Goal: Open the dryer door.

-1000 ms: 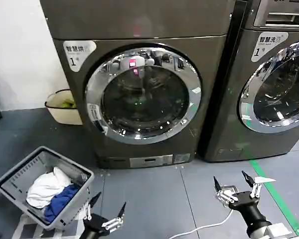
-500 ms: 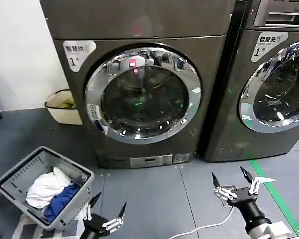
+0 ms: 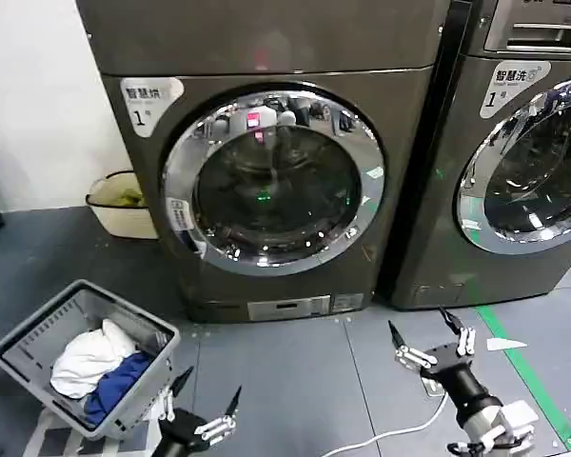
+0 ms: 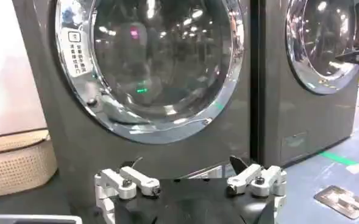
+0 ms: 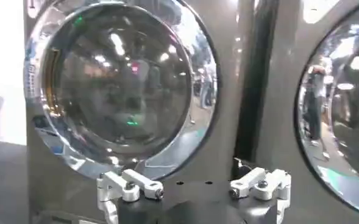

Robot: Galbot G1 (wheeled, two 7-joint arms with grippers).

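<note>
Filling the upper middle of the head view, the dryer door sits shut in its chrome ring on the grey machine. The right gripper hovers low at the lower right over the floor, fingers spread open, well apart from the door. The left gripper rests at the bottom edge, fingers also open, beside a laundry basket.

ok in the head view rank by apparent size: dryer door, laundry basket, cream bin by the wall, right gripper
1. dryer door
2. laundry basket
3. right gripper, open and low on the right; it sits nearer the camera
4. cream bin, partly hidden behind the dryer
</note>
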